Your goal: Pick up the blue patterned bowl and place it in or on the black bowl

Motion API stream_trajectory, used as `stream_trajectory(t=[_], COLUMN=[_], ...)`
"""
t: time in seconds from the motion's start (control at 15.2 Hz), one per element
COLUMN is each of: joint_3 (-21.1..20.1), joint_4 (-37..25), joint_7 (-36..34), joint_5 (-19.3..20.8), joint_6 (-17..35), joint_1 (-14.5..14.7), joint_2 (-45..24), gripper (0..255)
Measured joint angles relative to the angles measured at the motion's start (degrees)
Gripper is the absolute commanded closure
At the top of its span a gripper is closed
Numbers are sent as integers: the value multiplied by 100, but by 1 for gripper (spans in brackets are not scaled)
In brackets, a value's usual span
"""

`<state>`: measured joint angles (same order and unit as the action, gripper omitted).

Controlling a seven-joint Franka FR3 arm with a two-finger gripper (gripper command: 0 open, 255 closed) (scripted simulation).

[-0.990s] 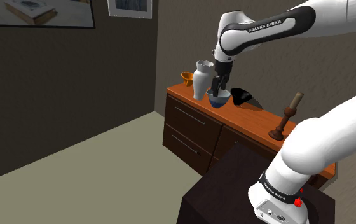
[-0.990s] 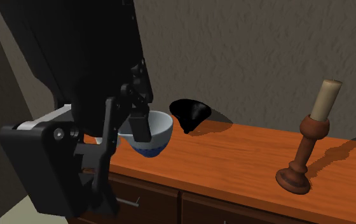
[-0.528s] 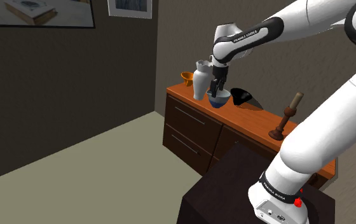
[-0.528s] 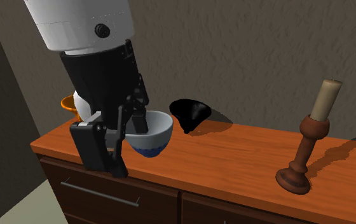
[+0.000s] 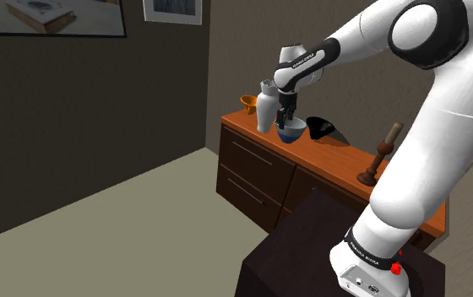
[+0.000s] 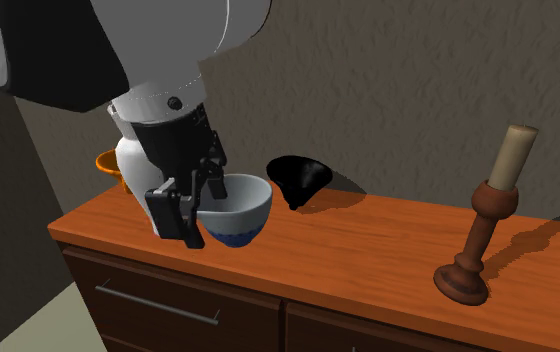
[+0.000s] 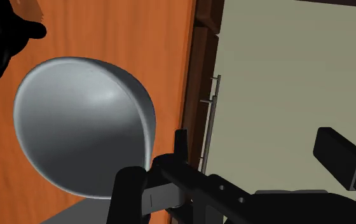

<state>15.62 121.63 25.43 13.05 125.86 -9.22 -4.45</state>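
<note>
Bowls, three, second exterior view:
- blue patterned bowl point(image 6: 238, 212), white above a blue base, on the dresser point(image 6: 368, 255) top near its front edge
- black bowl point(image 6: 300, 180), at its 2 o'clock, apart
- orange bowl point(image 6: 105, 161), at its 9 o'clock, largely hidden behind the arm

Vase point(image 5: 265, 108), one, white.

Candlestick point(image 6: 483, 225), one, at the patterned bowl's 3 o'clock, well apart.

Gripper point(image 6: 196, 205), one: fingers spread, one inside the patterned bowl's rim, one outside; contact hard to make out.

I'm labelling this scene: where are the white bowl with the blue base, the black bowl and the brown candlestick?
White bowl with blue base point(image 6: 248, 212): second exterior view, outer wall.
Black bowl point(image 6: 301, 177): second exterior view, side wall.
Brown candlestick point(image 6: 480, 234): second exterior view, stem.
</note>
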Motion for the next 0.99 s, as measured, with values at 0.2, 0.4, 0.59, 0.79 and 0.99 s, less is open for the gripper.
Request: stream_trajectory(t=[0.2, 0.4, 0.59, 0.79, 0.99], joint_3=[84, 129, 139, 141, 134], joint_4=[-459, -986, -1373, -1378, -1395], joint_7=[210, 385, 515, 554, 574], joint_5=[-57, -132, -213, -242, -270], joint_6=[167, 270, 390, 573, 713], joint_1=[-135, -272, -398, -459, -503], joint_2=[-571, -1152, -1626, -1804, -1958], gripper=[0, 0, 0, 0, 0])
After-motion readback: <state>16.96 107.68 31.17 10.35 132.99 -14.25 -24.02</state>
